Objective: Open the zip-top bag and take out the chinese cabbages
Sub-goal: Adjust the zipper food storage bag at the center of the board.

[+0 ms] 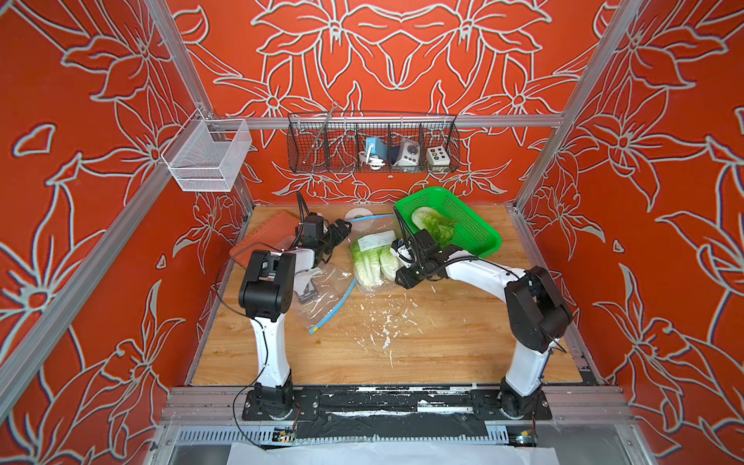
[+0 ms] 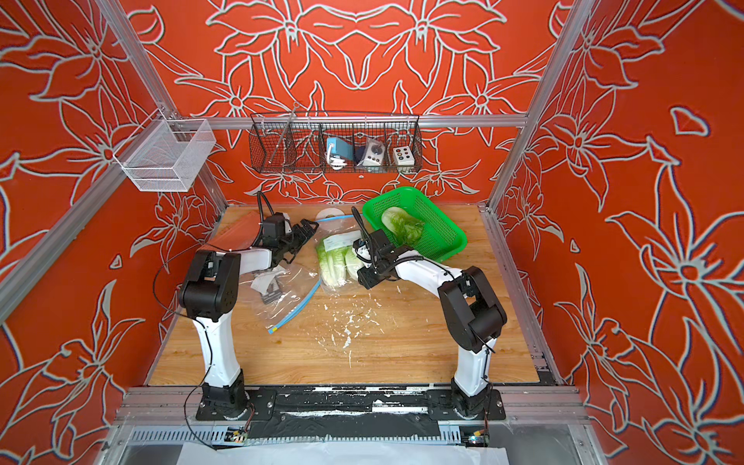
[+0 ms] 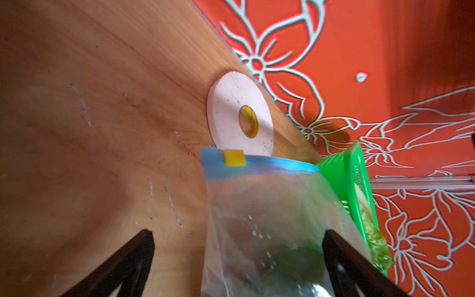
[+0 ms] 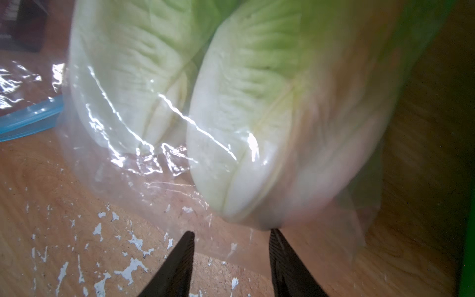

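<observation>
Lying before right gripper (image 4: 231, 234), chinese cabbages (image 4: 244, 123)

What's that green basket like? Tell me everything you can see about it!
The green basket is bright green plastic, a rectangle with rounded corners, its walls and floor full of little holes. It sits at the far right of the wooden table, close to the red flowered back wall, turned at a slant. One chinese cabbage lies inside, white at the base with crinkly green leaves. The clear zip-top bag lies right beside it; whether they touch I cannot tell.
</observation>
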Controlling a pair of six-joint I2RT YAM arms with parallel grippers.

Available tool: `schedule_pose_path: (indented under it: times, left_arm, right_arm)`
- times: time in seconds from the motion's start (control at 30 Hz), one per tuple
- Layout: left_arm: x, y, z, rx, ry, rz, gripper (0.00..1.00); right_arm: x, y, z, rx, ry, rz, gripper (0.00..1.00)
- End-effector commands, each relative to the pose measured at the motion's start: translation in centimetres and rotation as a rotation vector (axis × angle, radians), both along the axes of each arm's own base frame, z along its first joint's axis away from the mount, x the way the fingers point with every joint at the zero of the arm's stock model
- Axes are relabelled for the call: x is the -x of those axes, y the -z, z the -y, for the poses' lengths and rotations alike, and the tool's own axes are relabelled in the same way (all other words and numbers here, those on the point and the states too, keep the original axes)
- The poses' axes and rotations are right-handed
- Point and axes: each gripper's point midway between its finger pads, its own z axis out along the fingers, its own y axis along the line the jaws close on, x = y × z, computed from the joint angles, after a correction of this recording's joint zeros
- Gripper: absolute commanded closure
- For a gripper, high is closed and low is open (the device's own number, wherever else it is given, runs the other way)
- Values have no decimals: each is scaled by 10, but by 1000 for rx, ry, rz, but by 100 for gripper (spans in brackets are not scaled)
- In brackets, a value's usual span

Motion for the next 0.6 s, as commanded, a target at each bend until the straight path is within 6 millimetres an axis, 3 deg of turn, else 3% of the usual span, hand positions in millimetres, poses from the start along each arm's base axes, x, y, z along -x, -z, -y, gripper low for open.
schedule_pose_path:
  times: [0.0,0.07,0.13,0.2,0.33,0.57]
  left_arm:
    - [-20,-14,7,36,13,54,4]
    - [-27,-15,15,78,41,80,21]
    - [-30,-20,21,118,66,108,50]
    - [-28,-29,22,126,74,143,70]
    - [-17,-57,23,121,92,218,98]
    - [16,-110,19,75,71,251,100]
  right_arm:
    - [2,0,-1,-9,-30,-5,51]
    - [3,-4,-1,-14,-33,5,51]
    - [4,-10,2,-16,-28,17,51]
    - [5,-19,4,-22,-24,39,51]
    - [6,-48,8,-56,-6,99,50]
    - [5,-116,9,-179,36,278,39]
